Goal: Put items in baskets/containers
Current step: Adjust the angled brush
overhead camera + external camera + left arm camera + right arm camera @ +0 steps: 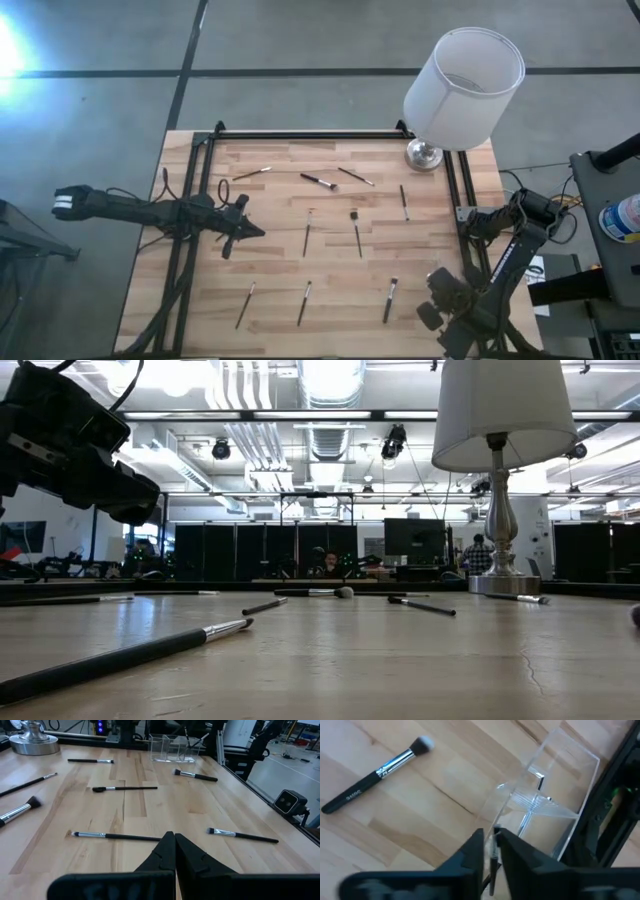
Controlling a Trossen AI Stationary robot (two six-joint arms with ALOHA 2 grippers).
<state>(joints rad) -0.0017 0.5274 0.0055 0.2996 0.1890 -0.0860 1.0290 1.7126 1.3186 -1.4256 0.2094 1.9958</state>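
Brushes [357,232] lie scattered over your table's [270,270] middle, with bare wood lanes between them. The lamp [462,85] blocks the far right corner; the clear container [555,795] crowds the right edge, against the black frame rail [452,190].

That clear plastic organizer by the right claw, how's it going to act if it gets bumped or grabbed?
The clear organizer looks thin-walled and nearly empty, so probably light and apt to slide on the smooth wooden table. Its upright dividers look rigid, so likely stiff but crackable if squeezed. The right claw, gripping a thin brush right at its rim, could nudge it.
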